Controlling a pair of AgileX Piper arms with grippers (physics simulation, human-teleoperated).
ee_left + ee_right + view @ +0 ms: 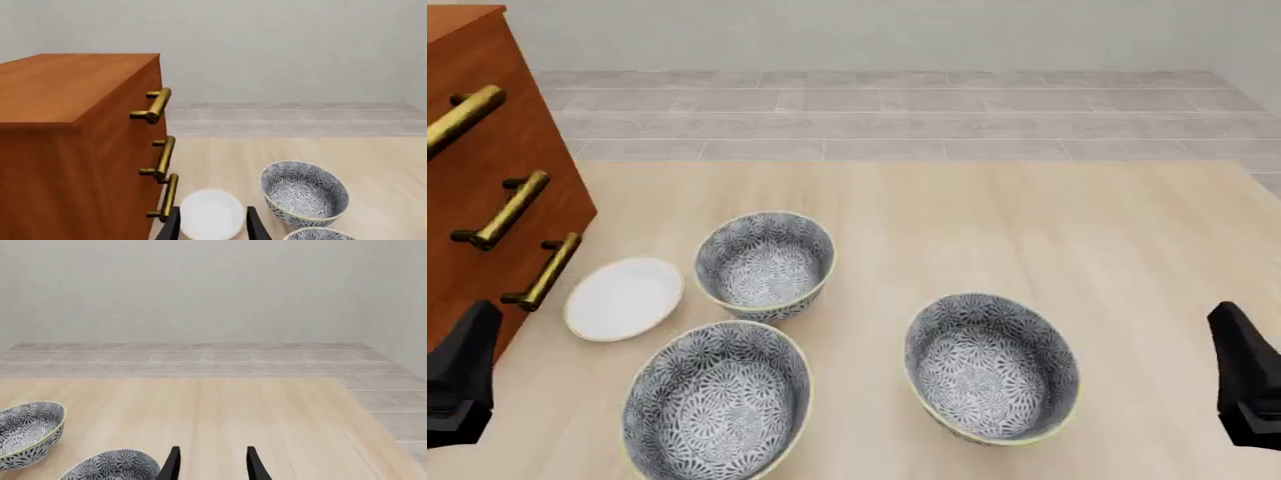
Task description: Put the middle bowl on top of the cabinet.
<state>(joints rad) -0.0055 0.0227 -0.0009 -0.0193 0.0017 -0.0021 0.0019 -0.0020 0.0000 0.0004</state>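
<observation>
Three patterned bowls stand on the table. Left to right, the middle bowl (765,262) (303,192) (27,432) sits farthest back, upright and empty. Another bowl (718,400) lies near the front left and a third (992,365) (113,467) to the right. The reddish-brown cabinet (481,160) (67,125) with brass handles rises at the far left, its flat top bare. My left gripper (212,226) is open and hangs near the cabinet's front, short of the bowls. My right gripper (211,466) is open over bare table at the right. Neither holds anything.
A small white saucer (625,297) (212,214) lies between the cabinet and the middle bowl, just ahead of the left fingers. The table's far edge meets a grey tiled floor (894,110). The table's right edge shows in the right wrist view.
</observation>
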